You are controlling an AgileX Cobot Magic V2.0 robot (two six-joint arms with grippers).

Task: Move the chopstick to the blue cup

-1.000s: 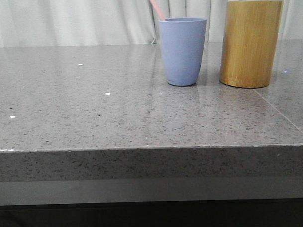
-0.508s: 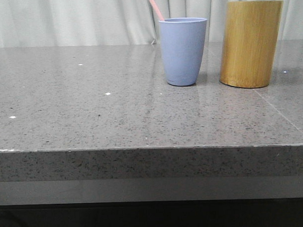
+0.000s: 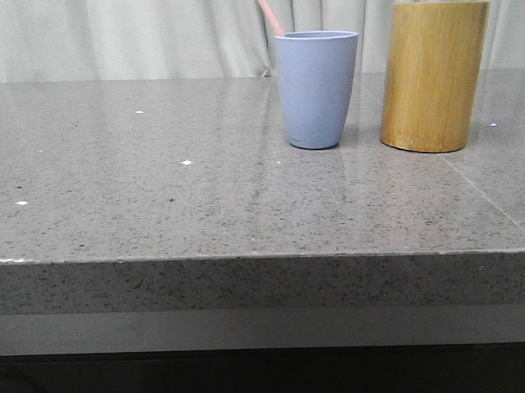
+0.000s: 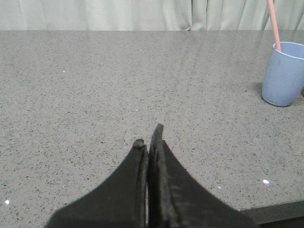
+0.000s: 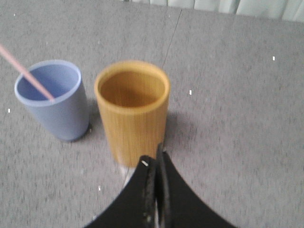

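Observation:
The blue cup stands upright on the grey stone table, with a pink chopstick leaning out of it to the left. From the right wrist the same chopstick rests inside the blue cup. My left gripper is shut and empty, low over the table, far from the blue cup. My right gripper is shut and empty too, hovering above and just in front of the bamboo holder. Neither gripper shows in the front view.
A taller yellow-brown bamboo holder stands right of the cup; its inside looks empty from above. The table's front edge runs across the front view. White curtains hang behind.

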